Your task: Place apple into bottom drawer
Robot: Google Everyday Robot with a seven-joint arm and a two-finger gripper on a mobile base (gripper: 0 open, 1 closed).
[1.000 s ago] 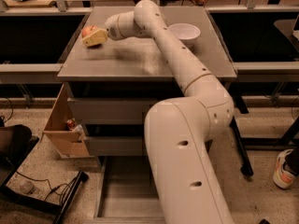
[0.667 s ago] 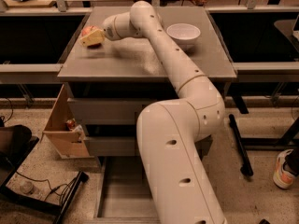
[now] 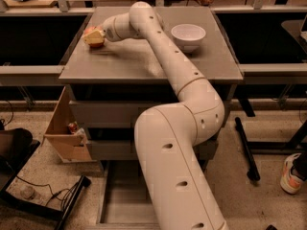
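The apple (image 3: 91, 32), small and red with yellowish patches, sits on the far left of the grey cabinet top (image 3: 144, 56). My gripper (image 3: 94, 37) reaches across the top and its pale fingers cover the apple's right and front side. The bottom drawer (image 3: 117, 200) is pulled out at floor level below the arm, showing a plain grey floor; my arm hides its right part.
A white bowl (image 3: 188, 36) stands on the cabinet top at the back right. A cardboard box (image 3: 64, 133) with small items hangs at the cabinet's left side. Cables and a dark stand lie on the floor at the left. A shoe (image 3: 292, 174) shows at the right edge.
The arm and gripper have shifted slightly left toward the apple; the view has not moved. The apple stays in the same place on the cabinet top.
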